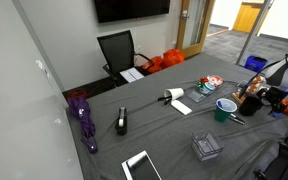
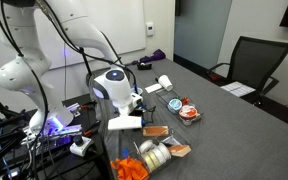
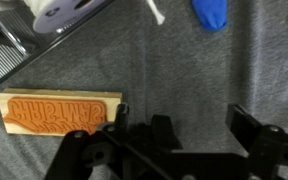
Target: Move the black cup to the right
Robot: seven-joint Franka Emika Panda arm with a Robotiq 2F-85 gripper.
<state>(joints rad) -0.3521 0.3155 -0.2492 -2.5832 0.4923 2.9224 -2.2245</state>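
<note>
I can make out the black cup in an exterior view; it is on the table near my gripper. My gripper [image 3: 180,128] is open and empty, with only grey tabletop between its fingers. It hangs low over the table end in both exterior views [image 2: 130,108] [image 1: 271,96]. A wooden stamp block with orange lettering [image 3: 59,113] lies just beside one finger and also shows in an exterior view [image 2: 154,130]. The teal-green cup [image 1: 224,108] stands on the table a little away from the gripper.
The grey table [image 1: 164,135] holds a black stapler-like device [image 1: 121,122], a purple umbrella [image 1: 82,118], a white roll [image 1: 173,95] and a clear box [image 1: 206,146]. Tape rolls [image 2: 154,153] and a blue object [image 3: 211,13] lie near the gripper. Cables [image 2: 44,140] crowd the robot base.
</note>
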